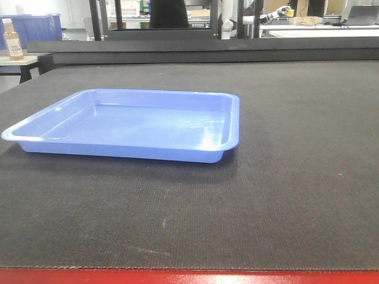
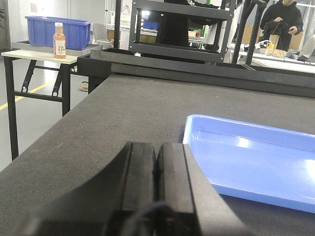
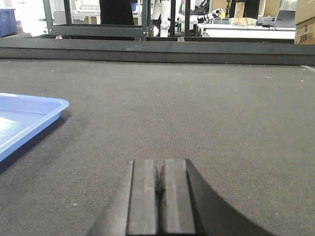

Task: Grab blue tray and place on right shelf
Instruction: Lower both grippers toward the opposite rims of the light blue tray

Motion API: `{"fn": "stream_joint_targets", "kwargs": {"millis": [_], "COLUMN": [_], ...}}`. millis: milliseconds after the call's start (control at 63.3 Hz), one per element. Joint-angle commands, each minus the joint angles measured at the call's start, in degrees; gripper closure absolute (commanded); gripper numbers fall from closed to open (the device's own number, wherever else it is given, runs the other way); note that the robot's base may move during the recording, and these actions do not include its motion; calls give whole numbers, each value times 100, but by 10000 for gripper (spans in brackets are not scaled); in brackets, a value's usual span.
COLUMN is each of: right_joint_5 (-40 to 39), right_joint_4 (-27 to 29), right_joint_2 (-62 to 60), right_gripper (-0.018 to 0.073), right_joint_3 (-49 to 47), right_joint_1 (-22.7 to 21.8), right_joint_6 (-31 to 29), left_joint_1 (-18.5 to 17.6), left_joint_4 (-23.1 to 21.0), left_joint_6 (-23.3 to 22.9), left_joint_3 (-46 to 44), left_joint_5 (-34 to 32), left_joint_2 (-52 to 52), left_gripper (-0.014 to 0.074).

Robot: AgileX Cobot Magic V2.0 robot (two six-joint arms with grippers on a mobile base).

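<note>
The blue tray [image 1: 130, 124] lies flat and empty on the black-topped table [image 1: 284, 177], left of centre. It also shows in the left wrist view [image 2: 251, 162] and at the left edge of the right wrist view [image 3: 19, 120]. My left gripper [image 2: 156, 152] is shut and empty, pointing level above the table, short of the tray. My right gripper [image 3: 160, 169] is shut and empty, over bare table to the right of the tray. Neither gripper shows in the front view. The right shelf is out of view.
A side table [image 2: 39, 54] at the far left holds an orange bottle [image 2: 59, 40] and a dark-blue bin [image 2: 58, 32] stands behind it. A black frame rack [image 2: 177, 29] stands behind the table's far edge. The red table frame [image 1: 189, 277] runs along the near edge. A person [image 2: 283, 22] stands at the back right.
</note>
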Motion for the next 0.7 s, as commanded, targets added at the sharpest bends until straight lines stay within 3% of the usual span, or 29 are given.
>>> {"fn": "stream_joint_targets", "kwargs": {"millis": [0,553,679], "right_joint_5": [-522,-620,-946], "right_joint_4": [-35,-35,7], "right_joint_2": [-114,-114,-114], "right_gripper": [539,539,539], "right_joint_3": [-130,-130,-136], "right_joint_1": [8,8,8], "right_joint_6": [-32,-32,-32], "left_joint_1": [-40,-40,-40], "left_joint_4": [-22,-22,-50], "left_joint_6": [22,22,22], "left_joint_3": [176,176,166], "left_joint_5": [-488,-538,-863], "left_joint_2": [-76,-76,-49], "left_gripper": [645,645,645]}}
